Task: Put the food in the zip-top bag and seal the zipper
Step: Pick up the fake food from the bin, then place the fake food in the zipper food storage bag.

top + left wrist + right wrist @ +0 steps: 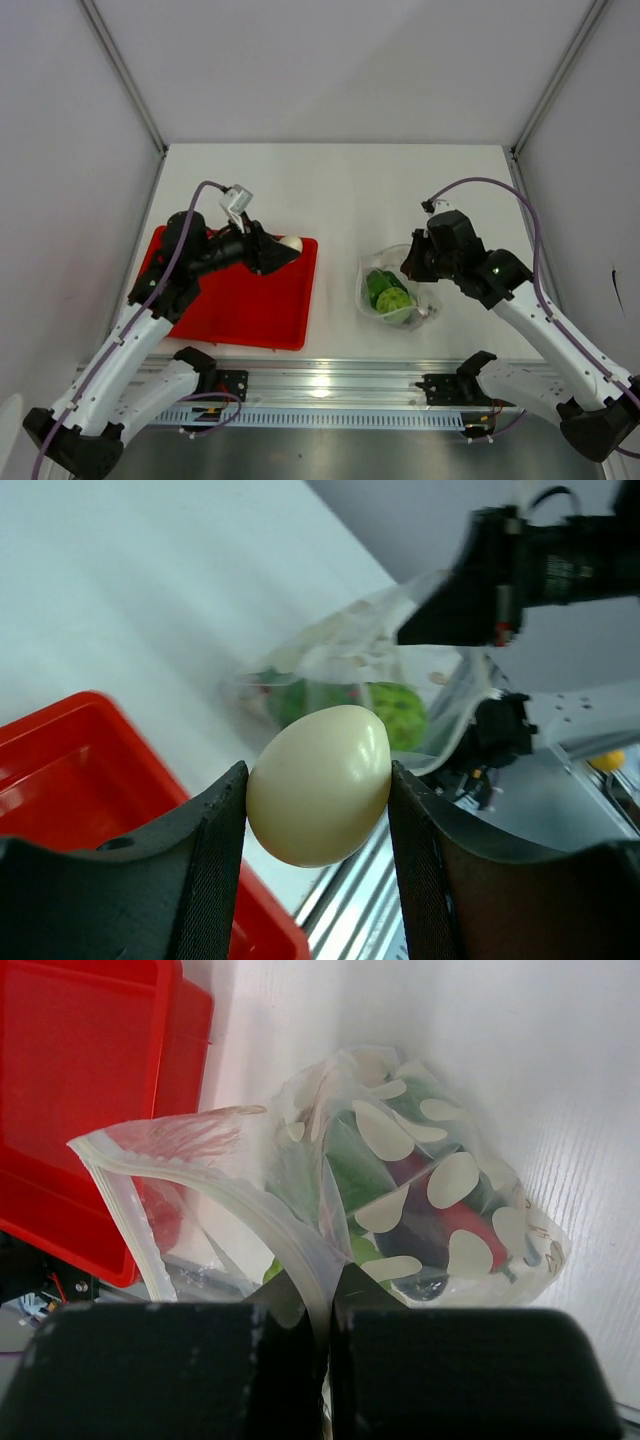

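Top view
- Red tray [240,312] sits on the white bench [330,190], left of centre.
- Left claw [283,250] is over the tray's far right corner, clenched on a cream egg [291,241].
- Zip-top bag [425,302] is on the bench to the right of the tray, apart from it, with a strip of bare bench between.
- Green food [391,294] shows through the plastic; at least 2 green pieces, the rest too small to sort.
- Right claw [412,270] is at the bag's side facing away from the tray, touching its upper edge.

Left wrist view
- The egg is gripped between the 2 dark fingers [215,865], with both pads against its sides.
- It is lifted clear of the tray, whose red rim is below and to the left.
- Beyond the tray, the bag stands with its mouth pulled upward; 1 round green piece is visible low inside.
- The right arm, out of focus, is at the bag's top.

Right wrist view
- Right claw is pinched tight on the bag's edge, with plastic running down between the fingers and no gap visible.
- The zipper [190,1173] runs along the raised mouth edge as a thick pale strip; the mouth gapes toward the tray, unsealed.
- Inside the bag, away from the tray, are green pieces and a red piece [472,1243].
- White oval prints on the plastic hide part of the food.
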Robot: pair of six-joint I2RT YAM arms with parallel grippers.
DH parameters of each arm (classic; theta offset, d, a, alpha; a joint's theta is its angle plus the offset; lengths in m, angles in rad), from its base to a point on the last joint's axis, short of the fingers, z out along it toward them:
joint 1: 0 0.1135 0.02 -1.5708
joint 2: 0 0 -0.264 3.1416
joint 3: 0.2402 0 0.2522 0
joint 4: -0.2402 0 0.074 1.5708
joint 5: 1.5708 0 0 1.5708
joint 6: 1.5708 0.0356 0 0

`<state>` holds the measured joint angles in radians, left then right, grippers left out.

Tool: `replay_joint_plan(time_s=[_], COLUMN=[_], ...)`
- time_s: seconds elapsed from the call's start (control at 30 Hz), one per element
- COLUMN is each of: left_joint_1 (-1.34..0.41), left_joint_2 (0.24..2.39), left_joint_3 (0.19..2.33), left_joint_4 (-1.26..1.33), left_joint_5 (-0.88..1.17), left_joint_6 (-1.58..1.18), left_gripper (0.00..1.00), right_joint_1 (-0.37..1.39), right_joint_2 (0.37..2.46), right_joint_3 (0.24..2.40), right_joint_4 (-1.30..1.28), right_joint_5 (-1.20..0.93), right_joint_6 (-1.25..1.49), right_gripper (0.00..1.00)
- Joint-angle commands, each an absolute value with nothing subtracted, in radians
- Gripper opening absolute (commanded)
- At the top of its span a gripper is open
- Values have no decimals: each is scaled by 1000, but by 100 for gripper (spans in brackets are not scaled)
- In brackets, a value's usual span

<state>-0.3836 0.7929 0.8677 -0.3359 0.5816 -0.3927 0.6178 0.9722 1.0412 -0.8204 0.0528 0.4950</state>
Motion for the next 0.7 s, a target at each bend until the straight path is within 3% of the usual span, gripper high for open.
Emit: replay_joint_plan(time_s=[0.0,0.3,0.67], left_joint_1=[-498,-859,-975], left_joint_2=[859,1143,1310], left_joint_3=[914,1066,1143], left_joint_4=[-174,17,-89], left_joint_5=[566,369,206], left_joint_6=[-478,-552,-563], left_gripper=[1,1,3], right_joint_1=[617,635,641], right_joint_2=[991,965,992], right_joint_3=[1100,1114,1155], right_joint_4=[-841,-865,-842], right_joint_5=[58,46,35], right_joint_6=[551,607,611], right_gripper=[0,0,0])
